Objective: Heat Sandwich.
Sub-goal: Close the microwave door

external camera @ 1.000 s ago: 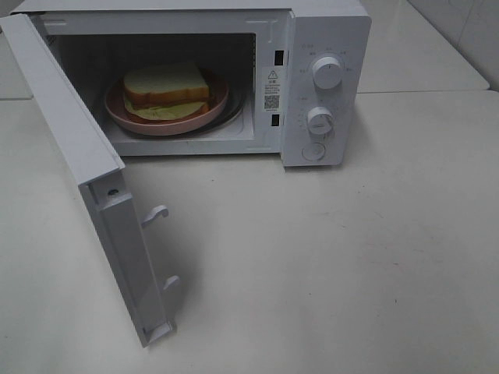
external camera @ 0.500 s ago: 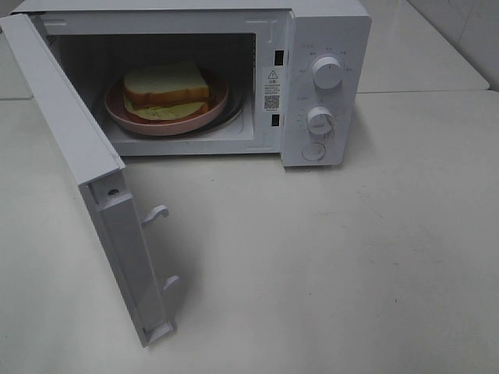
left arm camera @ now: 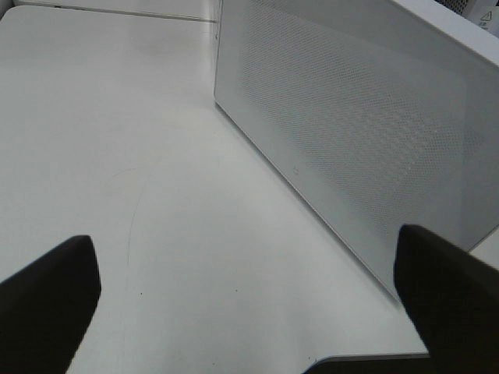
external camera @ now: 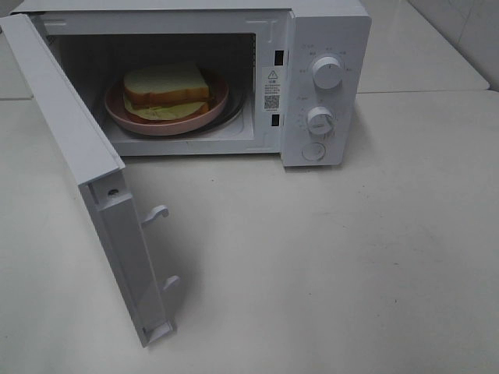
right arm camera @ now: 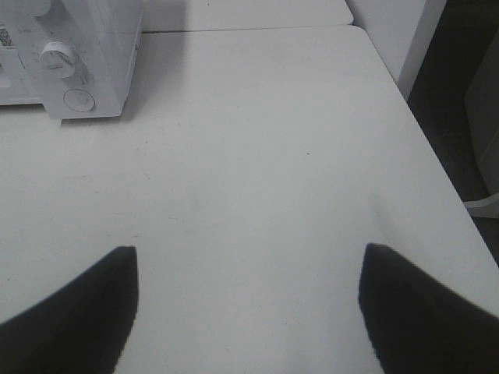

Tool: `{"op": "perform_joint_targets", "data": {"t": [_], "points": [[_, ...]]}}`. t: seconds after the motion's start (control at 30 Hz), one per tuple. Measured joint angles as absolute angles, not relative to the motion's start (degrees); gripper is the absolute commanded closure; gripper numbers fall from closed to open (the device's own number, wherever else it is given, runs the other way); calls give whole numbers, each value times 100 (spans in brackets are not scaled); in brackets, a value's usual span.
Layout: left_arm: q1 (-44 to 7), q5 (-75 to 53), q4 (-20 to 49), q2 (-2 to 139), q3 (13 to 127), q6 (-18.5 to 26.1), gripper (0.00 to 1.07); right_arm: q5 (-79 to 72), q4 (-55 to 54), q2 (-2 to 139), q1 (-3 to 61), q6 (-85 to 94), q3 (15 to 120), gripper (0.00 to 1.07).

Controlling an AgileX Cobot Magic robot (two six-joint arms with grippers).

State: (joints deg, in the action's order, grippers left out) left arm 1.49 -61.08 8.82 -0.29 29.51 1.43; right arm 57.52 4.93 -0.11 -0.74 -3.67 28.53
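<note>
While the white table [external camera: 351,257] carries a white microwave [external camera: 323,47] with its door [external camera: 78,156] swung wide, a pink plate [external camera: 129,125] sits inside the cavity with the sandwich [external camera: 166,84] on top. Sandwich is well apart from both grippers, and neither wrist view shows it. Left gripper [left arm camera: 245,257] is spread wide, empty, over bare table beside the door's outer face. Right gripper [right arm camera: 249,257] is spread wide, empty, over bare table, the microwave's lower knob [right arm camera: 58,58] off ahead. Neither touches anything.
</note>
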Motion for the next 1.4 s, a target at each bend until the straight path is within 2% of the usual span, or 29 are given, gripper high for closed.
{"op": "perform_joint_targets", "data": {"t": [0.43,0.57,0.63,0.67,0.7,0.83,0.87,0.9,0.93,0.97,1.0,1.1,1.3,1.4], "points": [[149,-6102,882,34,2968,143,10,5752,493,-11,-74,-367,2853,32],[149,-5856,865,350,3077,143,16,5752,493,-11,-74,-367,2853,32],[149,-5667,837,567,3083,160,24,5752,493,-11,-74,-367,2853,32],[149,-5489,831,802,3083,160,33,5752,493,-11,-74,-367,2853,32],[149,-5489,831,802,3083,160,33,5752,493,-11,-74,-367,2853,32],[149,-4922,802,1415,3071,160,59,5752,493,-11,-74,-367,2853,32],[149,-4922,802,1415,3071,160,59,5752,493,-11,-74,-367,2853,32],[149,-4790,796,1547,3054,160,63,5752,493,-11,-74,-367,2853,32],[149,-4498,785,1805,2991,160,70,5752,493,-11,-74,-367,2853,32],[149,-4360,779,1937,2951,160,83,5752,493,-11,-74,-367,2853,32],[149,-4360,779,1937,2951,160,83,5752,493,-11,-74,-367,2853,32],[149,-3581,751,2406,2687,195,107,5752,493,-11,-74,-367,2853,32],[149,-2315,751,3019,2252,527,107,5752,493,-11,-74,-367,2853,32],[149,-1220,756,3512,1879,808,107,5752,493,-11,-74,-367,2853,32]]}}
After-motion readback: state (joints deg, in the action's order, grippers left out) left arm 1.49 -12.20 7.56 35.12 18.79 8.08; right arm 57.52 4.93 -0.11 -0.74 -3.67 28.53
